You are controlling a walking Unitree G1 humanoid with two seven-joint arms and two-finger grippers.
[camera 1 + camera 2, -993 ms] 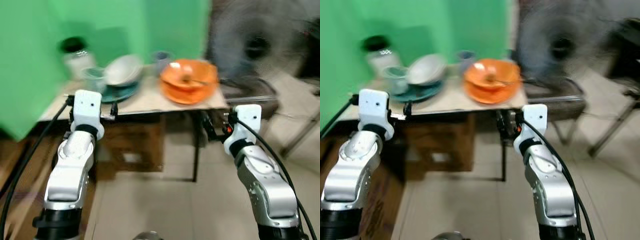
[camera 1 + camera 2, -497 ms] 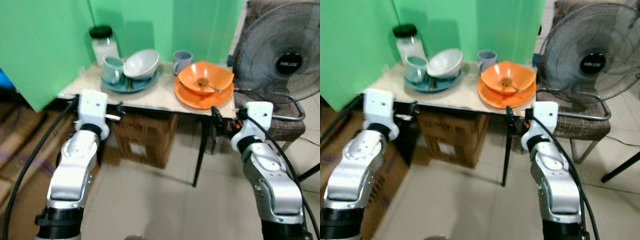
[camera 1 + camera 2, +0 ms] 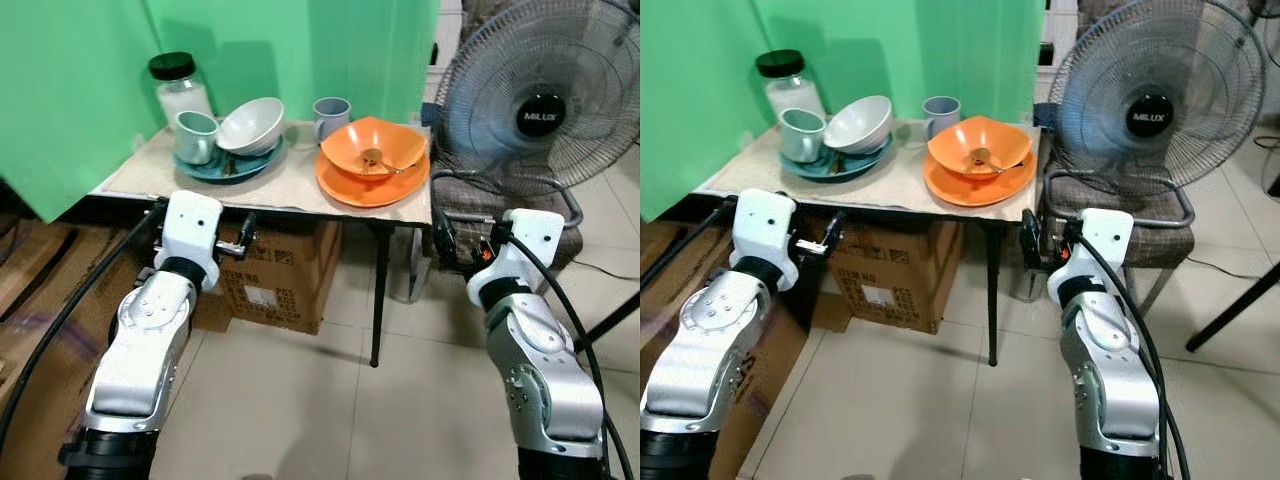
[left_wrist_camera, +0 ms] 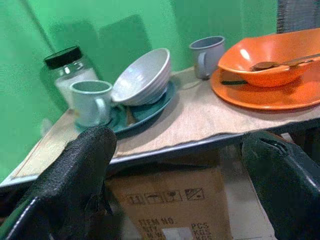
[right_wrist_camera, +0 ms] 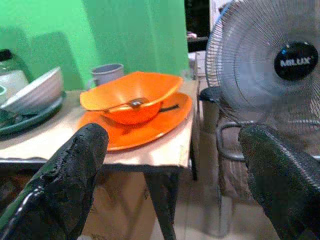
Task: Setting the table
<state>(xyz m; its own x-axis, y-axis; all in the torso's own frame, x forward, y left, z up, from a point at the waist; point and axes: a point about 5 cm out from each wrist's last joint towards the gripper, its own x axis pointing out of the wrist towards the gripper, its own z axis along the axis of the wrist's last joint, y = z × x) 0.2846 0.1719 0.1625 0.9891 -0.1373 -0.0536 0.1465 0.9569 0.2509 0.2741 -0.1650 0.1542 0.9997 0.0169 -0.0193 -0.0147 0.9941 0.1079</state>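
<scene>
A small cloth-covered table (image 3: 285, 190) stands against a green wall. On it an orange bowl (image 3: 372, 140) with a spoon (image 3: 374, 157) sits on an orange plate (image 3: 342, 186). A grey mug (image 3: 329, 118) is behind them. To the left a white bowl (image 3: 250, 124) leans on a teal plate (image 3: 250, 166), beside a green mug (image 3: 196, 136) and a black-lidded glass jar (image 3: 177, 90). My left gripper (image 3: 244, 233) is open, held in front of the table's front edge. My right gripper (image 3: 445, 240) is open beside the table's right corner. Both hold nothing; the fingers (image 4: 75, 170) stand far apart.
A large standing fan (image 3: 540, 95) is right of the table, over a chair seat (image 3: 1140, 240) with a metal frame. A cardboard box (image 3: 272, 275) sits under the table beside its thin black leg (image 3: 377, 295). Tiled floor lies in front; brown cardboard (image 3: 25, 300) lies at the left.
The whole picture has shifted and sharpened as the camera moved; the table now sits more to the left and the fan is in fuller view. Both arms keep their raised pose.
</scene>
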